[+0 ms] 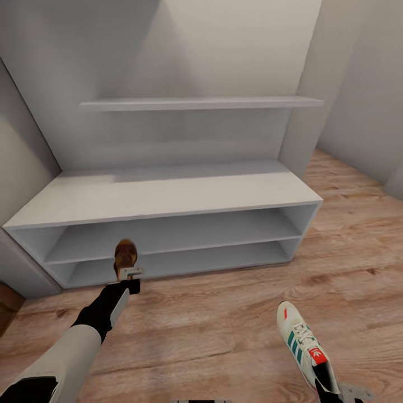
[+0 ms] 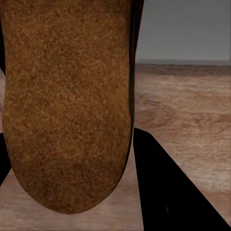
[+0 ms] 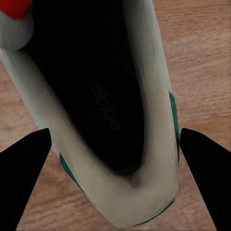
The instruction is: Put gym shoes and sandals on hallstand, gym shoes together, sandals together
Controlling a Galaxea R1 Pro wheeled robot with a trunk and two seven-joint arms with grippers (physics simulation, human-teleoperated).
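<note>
Two shoes are being carried toward the hallstand [image 1: 168,196]: left tool [image 1: 130,275] is gripping a sandal [image 1: 125,254], right tool [image 3: 115,144] is straddling a gym shoe's [image 1: 302,341] heel, apparently clamping it.

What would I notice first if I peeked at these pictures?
Probably the brown sandal, pinched in the left tool and lifted in front of the pale-grey shoe rack. Next, the white gym shoe with green stripes, held above the wooden floor, its heel between the right tool's fingers.

White-and-black arm [image 1: 84,336], black pincer fingers [image 2: 168,192]
</note>
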